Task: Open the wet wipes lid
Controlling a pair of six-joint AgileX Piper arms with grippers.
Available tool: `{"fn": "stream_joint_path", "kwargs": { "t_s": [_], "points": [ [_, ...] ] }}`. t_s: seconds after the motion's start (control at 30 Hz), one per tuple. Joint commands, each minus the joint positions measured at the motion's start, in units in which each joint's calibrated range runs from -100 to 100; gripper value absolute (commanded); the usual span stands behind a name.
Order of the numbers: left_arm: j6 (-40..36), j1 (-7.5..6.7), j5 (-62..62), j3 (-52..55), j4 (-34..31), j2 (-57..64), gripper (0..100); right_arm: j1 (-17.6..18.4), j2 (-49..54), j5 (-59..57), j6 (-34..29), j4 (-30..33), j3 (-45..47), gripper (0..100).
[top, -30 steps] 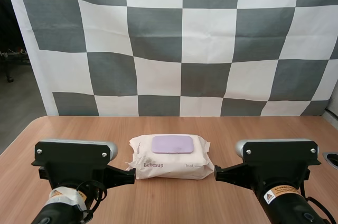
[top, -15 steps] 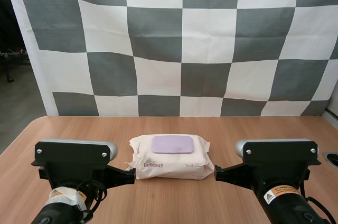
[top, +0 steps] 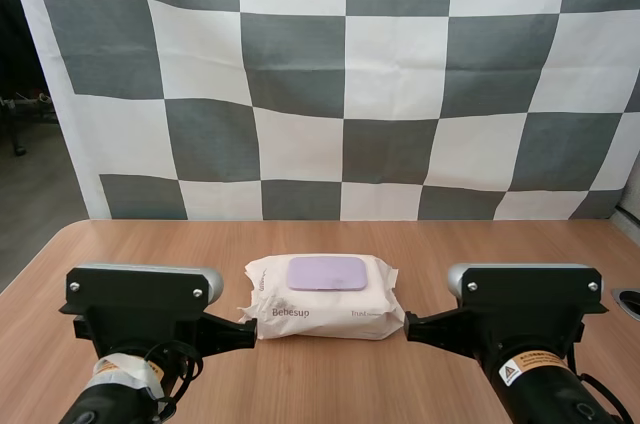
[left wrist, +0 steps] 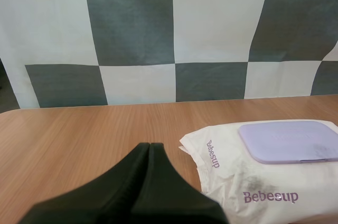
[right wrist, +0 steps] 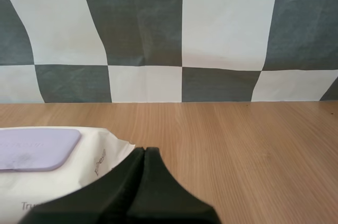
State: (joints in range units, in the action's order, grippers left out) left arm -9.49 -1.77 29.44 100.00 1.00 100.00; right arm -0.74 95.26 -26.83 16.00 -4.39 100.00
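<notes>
Nothing had visibly shifted since a second earlier: the wet wipes pack lay mid-bench, its purple lid shut flat. From above, the left hand and right hand flanked its ends. Each wrist view revealed that hand's fingers pressed together into one dark wedge.

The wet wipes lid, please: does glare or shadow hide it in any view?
High view: lid evenly lit, no glare. Left wrist view: matte, no hotspot, no shadow across it. Right wrist view: evenly lit too; the right gripper covers pack, not lid.
</notes>
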Motion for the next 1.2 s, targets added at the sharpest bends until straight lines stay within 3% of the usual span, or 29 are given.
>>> {"fn": "stream_joint_path", "kwargs": {
  "t_s": [0.0,0.1,0.23,0.43,0.7,0.8,0.9,1.03,1.17],
  "points": [
    [-0.05,-0.02,-0.79,0.00,0.02,0.00,0,0.61,-0.02,1.62,-0.06,-0.01,0.00,0],
    [-0.05,-0.02,-9.28,0.00,0.02,0.00,0,0.46,-0.02,5.68,-0.06,-0.01,0.00,0],
    [0.30,-0.02,-33.60,0.00,0.02,0.00,0,-0.09,-0.02,10.00,-0.06,-0.01,0.00,0],
    [0.30,-0.02,-66.60,0.00,0.02,0.00,0,-0.15,-0.02,33.14,-0.06,-0.01,0.00,0],
    [0.30,-0.02,-75.64,0.00,0.02,0.00,0,-0.15,-0.02,68.22,-0.06,-0.01,0.00,0],
    [4.29,-0.02,-80.96,0.00,-1.00,0.00,0,-0.23,-0.15,80.73,2.35,4.39,0.00,0],
    [8.43,-0.02,-76.66,-3.27,-1.00,0.00,0,-0.23,-0.15,74.10,6.46,9.14,-1.05,0],
    [11.68,-0.02,-64.03,-10.11,-1.00,-3.38,0,-0.23,-1.39,46.38,6.35,19.10,-10.86,0],
    [14.37,-0.02,-55.24,-17.41,-1.00,-10.71,0,-0.23,-6.65,32.60,6.20,25.41,-20.11,0]
  ]
}}
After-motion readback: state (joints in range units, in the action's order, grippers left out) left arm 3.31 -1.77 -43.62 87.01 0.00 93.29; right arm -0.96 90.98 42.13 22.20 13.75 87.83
